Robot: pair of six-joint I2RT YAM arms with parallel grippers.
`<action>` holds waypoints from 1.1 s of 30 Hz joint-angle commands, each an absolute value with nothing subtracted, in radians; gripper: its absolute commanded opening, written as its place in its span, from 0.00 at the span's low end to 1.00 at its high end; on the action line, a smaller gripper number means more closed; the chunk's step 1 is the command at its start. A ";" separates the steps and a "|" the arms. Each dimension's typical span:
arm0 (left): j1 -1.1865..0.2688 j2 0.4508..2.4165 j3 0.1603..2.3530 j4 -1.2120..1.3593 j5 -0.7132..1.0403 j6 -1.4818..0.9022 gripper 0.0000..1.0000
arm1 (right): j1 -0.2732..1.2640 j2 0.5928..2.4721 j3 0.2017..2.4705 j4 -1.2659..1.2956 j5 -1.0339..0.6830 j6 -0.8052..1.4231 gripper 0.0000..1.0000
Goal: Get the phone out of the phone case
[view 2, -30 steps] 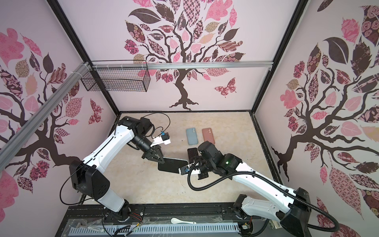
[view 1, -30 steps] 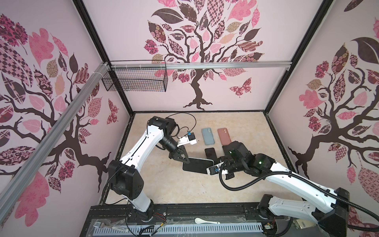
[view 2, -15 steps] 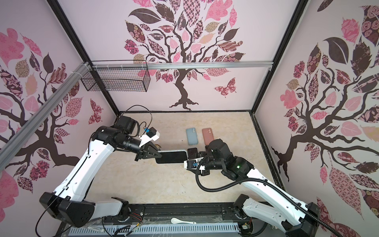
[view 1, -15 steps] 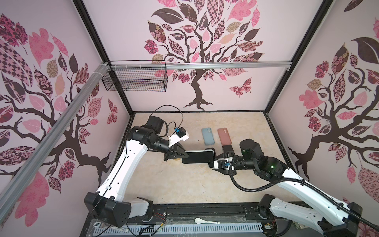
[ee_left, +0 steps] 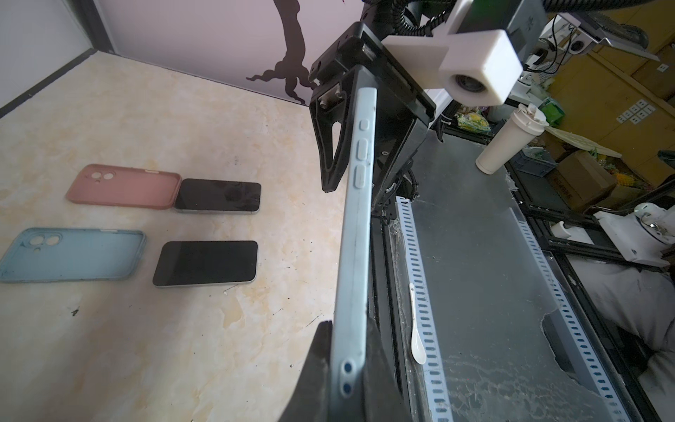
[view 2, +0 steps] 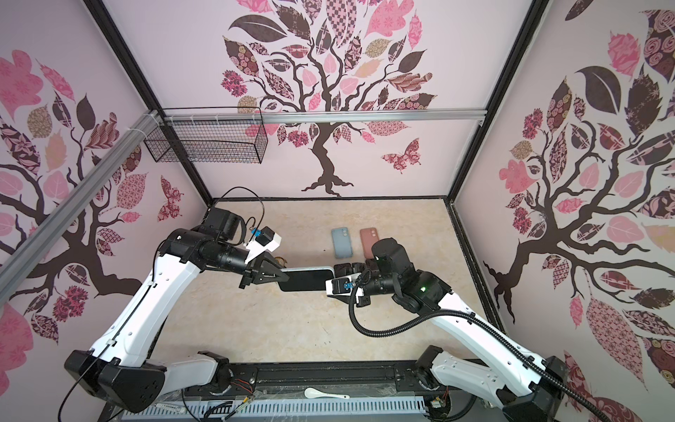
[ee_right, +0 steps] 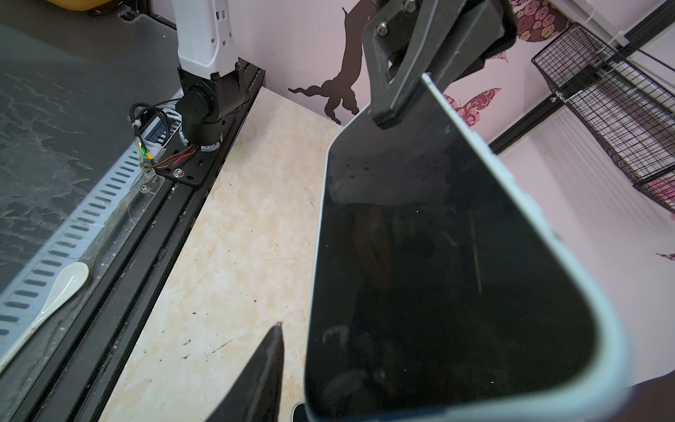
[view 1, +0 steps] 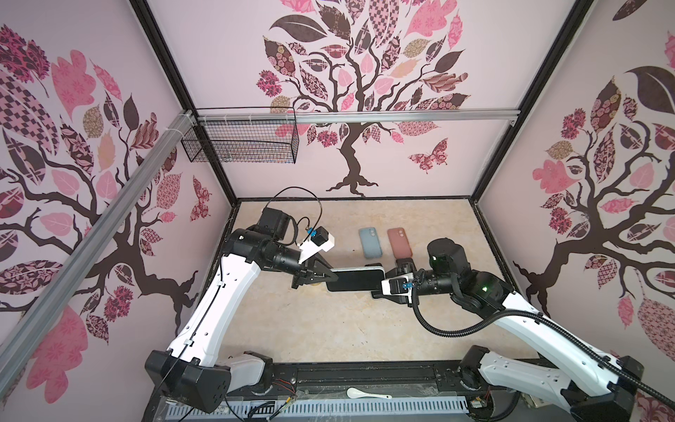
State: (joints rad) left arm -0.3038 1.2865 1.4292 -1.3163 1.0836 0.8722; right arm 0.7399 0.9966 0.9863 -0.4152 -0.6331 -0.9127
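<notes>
Glossy black phone (ee_right: 438,277) fills matte case (ee_left: 356,237) — pale blue.

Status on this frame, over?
Left hand shut on black-screened phone in pale blue case, held off the table. Right hand open around its far end. Nothing blocking.

Left hand (view 1: 328,278) holds phone (view 1: 356,280) aloft; right hand (view 1: 380,283) at its other end.
</notes>
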 commanded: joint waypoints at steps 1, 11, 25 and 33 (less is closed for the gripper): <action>-0.295 1.308 1.446 -1.227 1.074 0.857 0.00 | 0.765 1.005 1.041 -0.465 -0.772 -0.972 0.39; -0.295 1.314 1.458 -1.229 1.047 0.850 0.00 | 0.765 1.026 1.083 -0.545 -0.774 -1.004 0.27; -0.308 1.363 1.494 -1.260 1.012 0.842 0.00 | 0.788 1.038 1.109 -0.561 -0.781 -1.015 0.11; -0.355 1.417 1.522 -1.321 0.988 0.878 0.00 | 0.800 1.042 1.109 -0.545 -0.781 -1.011 0.00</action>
State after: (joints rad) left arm -0.3508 1.3689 1.4815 -1.3903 1.0412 0.9260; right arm 0.7387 1.0431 1.0466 -0.6216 -0.6323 -0.9642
